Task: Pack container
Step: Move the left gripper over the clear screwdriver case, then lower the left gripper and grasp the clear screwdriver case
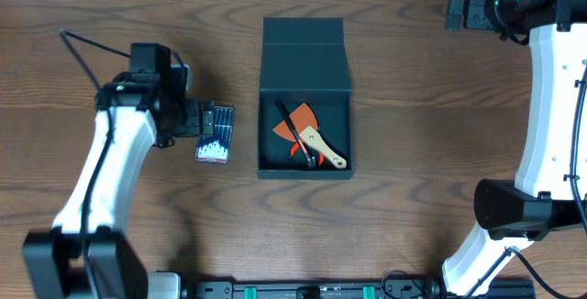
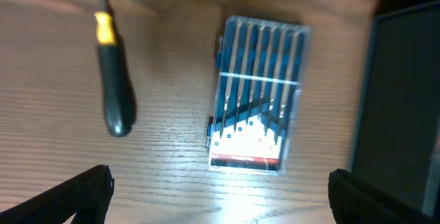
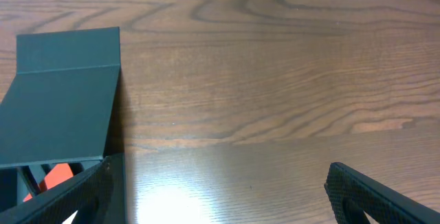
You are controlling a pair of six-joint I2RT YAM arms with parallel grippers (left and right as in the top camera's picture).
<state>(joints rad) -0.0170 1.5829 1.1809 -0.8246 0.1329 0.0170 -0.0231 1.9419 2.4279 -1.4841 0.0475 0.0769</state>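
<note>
From overhead, the dark teal-green square container (image 1: pixel 305 106) sits mid-table on the brown wood-grain table (image 1: pixel 413 106). Its flap lid is thrown open toward the far edge, and a flat orange piece (image 1: pixel 303 117) and a pale wooden-handled tool (image 1: pixel 326 148) lie inside. The left gripper (image 1: pixel 200 118) is over the near end of a small clear blue case of bits (image 1: pixel 214 138), left of the container. The right gripper (image 1: pixel 463 5) is far off at the back right corner.

The left wrist view shows its fingers (image 2: pixel 75 196) spread wide and holding nothing. The case lies flat between them, and a black-handled screwdriver with a yellow collar (image 2: pixel 113 80) is beside it.

The right wrist view shows that gripper's fingers (image 3: pixel 385 196) also wide apart and empty, with the container off to one side.
</note>
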